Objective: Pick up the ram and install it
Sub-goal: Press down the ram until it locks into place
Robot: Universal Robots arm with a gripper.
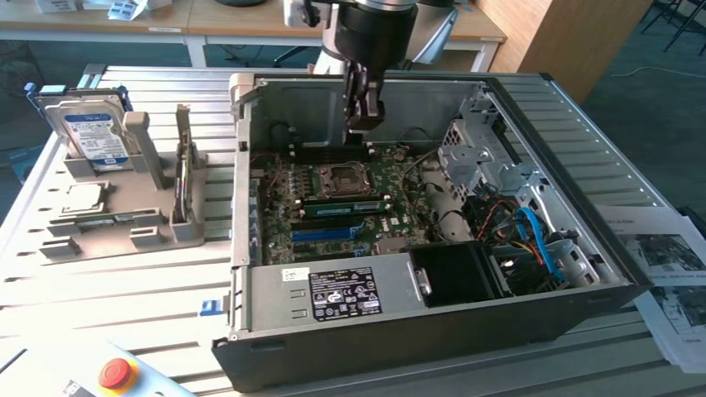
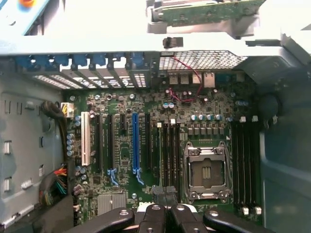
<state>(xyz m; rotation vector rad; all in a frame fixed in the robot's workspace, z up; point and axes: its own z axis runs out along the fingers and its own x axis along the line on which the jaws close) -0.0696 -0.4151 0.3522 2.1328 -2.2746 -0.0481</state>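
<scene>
Exterior view: the computer case [image 1: 441, 331] lies open on the table with the motherboard [image 1: 331, 227] exposed. The gripper [image 1: 365, 124] hangs inside the opening, above the far part of the board and clear of it. Its claw is drawn together, and no green stick is visible in it. The ram [image 1: 182, 161] appears to be the long green stick standing on edge in the grey holder [image 1: 182, 231]. That holder sits outside the case on the exterior view's left, near a hard drive [image 1: 94, 136] and well apart from the gripper. Wrist view: the gripper [image 2: 165, 211] shows its black fingers [image 2: 154, 216] pressed against each other over the motherboard [image 2: 146, 111]. The black memory slots [image 2: 169, 150] run just beside the processor socket [image 2: 206, 167]. The upright expansion card shows as a green board in the holder beyond the case wall. Judgement: the work stands at the pick-up stage, with the stick not yet taken. For a sound pick, open the claw before reaching the holder and set it square to the flat faces. Grip the upper edge near mid-length and lift straight out, so the stick neither tilts nor binds. Avoid contact with the neighbouring parts in the holder.
</scene>
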